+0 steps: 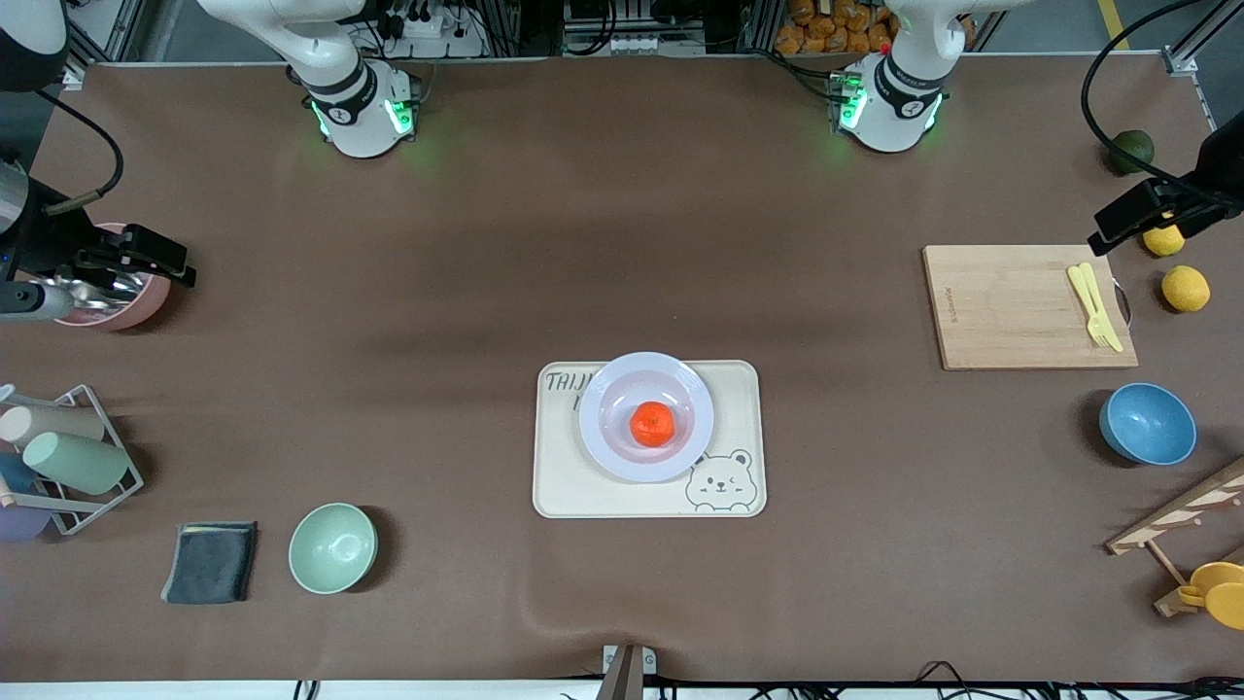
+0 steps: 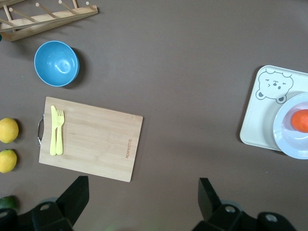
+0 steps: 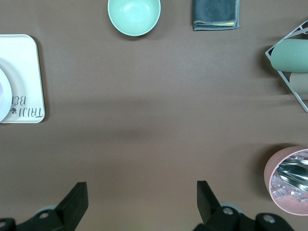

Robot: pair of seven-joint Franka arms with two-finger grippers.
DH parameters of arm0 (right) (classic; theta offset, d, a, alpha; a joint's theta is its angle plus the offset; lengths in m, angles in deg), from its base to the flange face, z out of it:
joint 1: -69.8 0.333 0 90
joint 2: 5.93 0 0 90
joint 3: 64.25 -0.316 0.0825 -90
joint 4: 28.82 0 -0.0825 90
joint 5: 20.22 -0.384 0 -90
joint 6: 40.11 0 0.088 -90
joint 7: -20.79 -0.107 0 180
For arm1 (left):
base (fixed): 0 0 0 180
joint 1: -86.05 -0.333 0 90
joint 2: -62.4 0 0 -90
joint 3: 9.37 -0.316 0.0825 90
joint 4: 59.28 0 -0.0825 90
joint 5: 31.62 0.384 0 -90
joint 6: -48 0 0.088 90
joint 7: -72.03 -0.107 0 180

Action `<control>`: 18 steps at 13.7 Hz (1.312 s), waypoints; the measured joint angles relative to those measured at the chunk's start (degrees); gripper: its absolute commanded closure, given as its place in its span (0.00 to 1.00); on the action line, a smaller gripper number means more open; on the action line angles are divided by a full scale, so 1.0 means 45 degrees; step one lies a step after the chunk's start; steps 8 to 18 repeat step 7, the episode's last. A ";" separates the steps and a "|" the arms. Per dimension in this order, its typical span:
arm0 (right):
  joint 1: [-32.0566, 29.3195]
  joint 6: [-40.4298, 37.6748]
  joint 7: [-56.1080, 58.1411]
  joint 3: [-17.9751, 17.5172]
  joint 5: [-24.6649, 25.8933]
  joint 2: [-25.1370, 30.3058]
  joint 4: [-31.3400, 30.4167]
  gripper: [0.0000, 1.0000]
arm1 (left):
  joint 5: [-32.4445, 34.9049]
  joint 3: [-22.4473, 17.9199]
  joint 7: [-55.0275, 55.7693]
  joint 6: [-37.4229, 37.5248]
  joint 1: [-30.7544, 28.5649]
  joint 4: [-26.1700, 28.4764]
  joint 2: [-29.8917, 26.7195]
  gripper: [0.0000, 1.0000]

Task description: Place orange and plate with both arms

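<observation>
The orange lies in the middle of the lavender-white plate. The plate rests on a cream bear-printed tray at the table's centre. Both also show at the edge of the left wrist view, the orange on the plate. My left gripper is open and empty, high over the bare mat beside the cutting board; in the front view it is near the lemons. My right gripper is open and empty, high over the mat near the pink cup; in the front view it is beside that cup.
A wooden cutting board with a yellow fork, two lemons, a dark green fruit and a blue bowl are toward the left arm's end. A pink cup, a cup rack, a grey cloth and a green bowl are toward the right arm's end.
</observation>
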 measured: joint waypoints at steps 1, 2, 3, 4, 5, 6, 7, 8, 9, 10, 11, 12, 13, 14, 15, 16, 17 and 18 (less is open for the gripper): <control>0.0000 0.0012 0.0000 0.0032 0.0006 0.0001 0.0005 0.00 | 0.0015 -0.0001 0.0000 0.0029 -0.0004 -0.0007 0.0000 0.00; -0.0001 0.0021 0.0000 0.0063 0.0009 0.0002 0.0008 0.00 | 0.0016 -0.0001 0.0000 0.0051 -0.0005 -0.0021 0.0000 0.00; -0.0001 0.0023 0.0001 0.0079 0.0010 0.0003 0.0010 0.00 | 0.0016 -0.0001 0.0000 0.0084 -0.0005 -0.0046 0.0000 0.00; 0.0000 0.0023 0.0001 0.0080 0.0011 0.0004 0.0012 0.00 | 0.0016 0.0000 0.0000 0.0159 -0.0003 -0.0065 -0.0003 0.00; 0.0000 0.0023 0.0001 0.0082 0.0011 0.0007 0.0014 0.00 | 0.0016 0.0004 0.0000 0.0265 -0.0002 -0.0073 -0.0006 0.00; 0.0000 0.0023 0.0001 0.0094 0.0011 0.0010 0.0024 0.00 | 0.0016 0.0014 0.0000 0.0315 0.0000 -0.0074 -0.0007 0.00; 0.0000 0.0023 0.0001 0.0116 0.0011 0.0013 0.0050 0.00 | 0.0016 0.0028 0.0000 0.0334 0.0004 -0.0074 -0.0008 0.00; 0.0000 0.0023 0.0001 0.0116 0.0011 0.0013 0.0050 0.00 | 0.0016 0.0028 0.0000 0.0334 0.0004 -0.0074 -0.0008 0.00; 0.0000 0.0023 0.0001 0.0116 0.0011 0.0013 0.0050 0.00 | 0.0016 0.0028 0.0000 0.0334 0.0004 -0.0074 -0.0008 0.00; 0.0000 0.0023 0.0001 0.0116 0.0011 0.0013 0.0050 0.00 | 0.0016 0.0028 0.0000 0.0334 0.0004 -0.0074 -0.0008 0.00; 0.0000 0.0023 0.0001 0.0116 0.0011 0.0013 0.0050 0.00 | 0.0016 0.0028 0.0000 0.0334 0.0004 -0.0074 -0.0008 0.00; 0.0000 0.0023 0.0001 0.0116 0.0011 0.0013 0.0050 0.00 | 0.0016 0.0028 0.0000 0.0334 0.0004 -0.0074 -0.0008 0.00; 0.0000 0.0023 0.0001 0.0116 0.0011 0.0013 0.0050 0.00 | 0.0016 0.0028 0.0000 0.0334 0.0004 -0.0074 -0.0008 0.00; 0.0000 0.0023 0.0001 0.0116 0.0011 0.0013 0.0050 0.00 | 0.0016 0.0028 0.0000 0.0334 0.0004 -0.0074 -0.0008 0.00; 0.0000 0.0023 0.0001 0.0116 0.0011 0.0013 0.0050 0.00 | 0.0016 0.0028 0.0000 0.0334 0.0004 -0.0074 -0.0008 0.00; 0.0000 0.0023 0.0001 0.0116 0.0011 0.0013 0.0050 0.00 | 0.0016 0.0028 0.0000 0.0334 0.0004 -0.0074 -0.0008 0.00; 0.0000 0.0023 0.0001 0.0116 0.0011 0.0013 0.0050 0.00 | 0.0016 0.0028 0.0000 0.0334 0.0004 -0.0074 -0.0008 0.00; 0.0000 0.0023 0.0001 0.0116 0.0011 0.0013 0.0050 0.00 | 0.0016 0.0028 0.0000 0.0334 0.0004 -0.0074 -0.0008 0.00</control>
